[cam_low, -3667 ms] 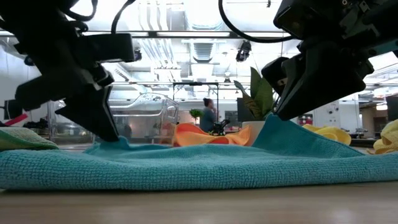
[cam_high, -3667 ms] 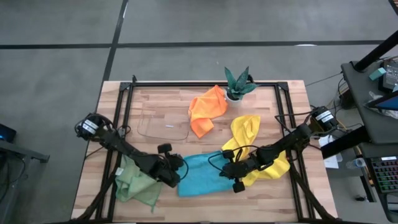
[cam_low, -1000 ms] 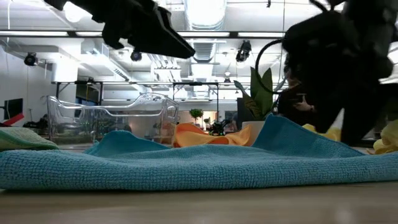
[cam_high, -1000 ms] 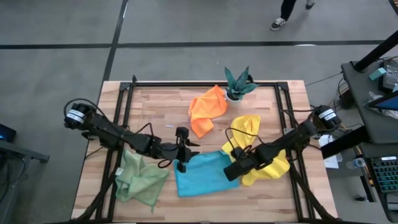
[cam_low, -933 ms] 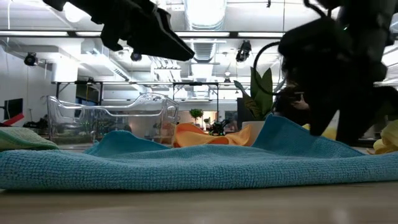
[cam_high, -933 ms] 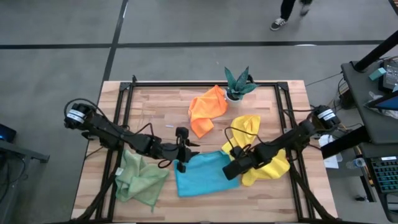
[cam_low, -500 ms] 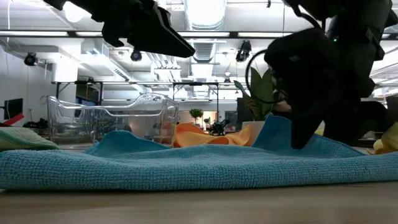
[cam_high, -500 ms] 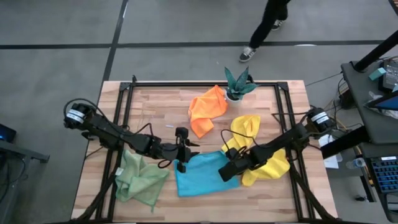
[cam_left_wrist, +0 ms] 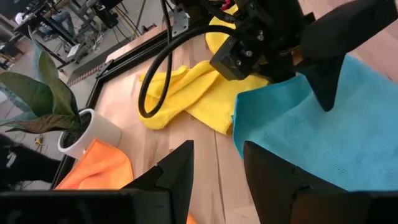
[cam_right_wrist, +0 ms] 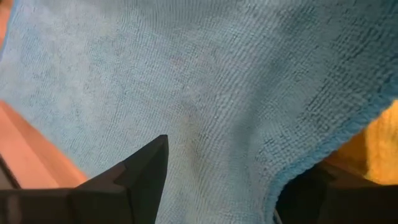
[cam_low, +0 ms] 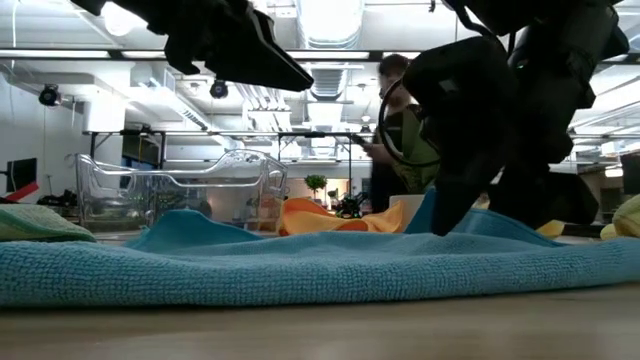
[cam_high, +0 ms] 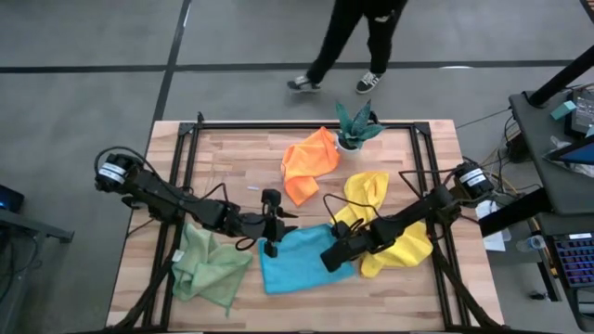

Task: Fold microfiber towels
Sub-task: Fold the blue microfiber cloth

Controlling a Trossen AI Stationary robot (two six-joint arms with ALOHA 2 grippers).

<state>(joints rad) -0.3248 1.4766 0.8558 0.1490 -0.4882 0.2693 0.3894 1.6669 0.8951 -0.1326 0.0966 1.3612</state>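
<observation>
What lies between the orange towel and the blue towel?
Bare wood: in the high view, a strip of table separates the orange towel from the blue towel.

A bright blue microfiber towel (cam_high: 302,263) of plain colour lies at six o'clock on the pale wooden plank table (cam_high: 241,167), whose frame is black. At nine o'clock of it is a plain pale green microfiber towel (cam_high: 209,269); at three o'clock, plain yellow microfiber towels (cam_high: 385,223). A plain orange microfiber towel (cam_high: 308,165) sits at twelve o'clock, beside a teal-leaved plant in a white pot (cam_high: 353,125). Both arms are black, each gripper dark: left gripper (cam_high: 271,225), right gripper (cam_high: 336,253).
</observation>
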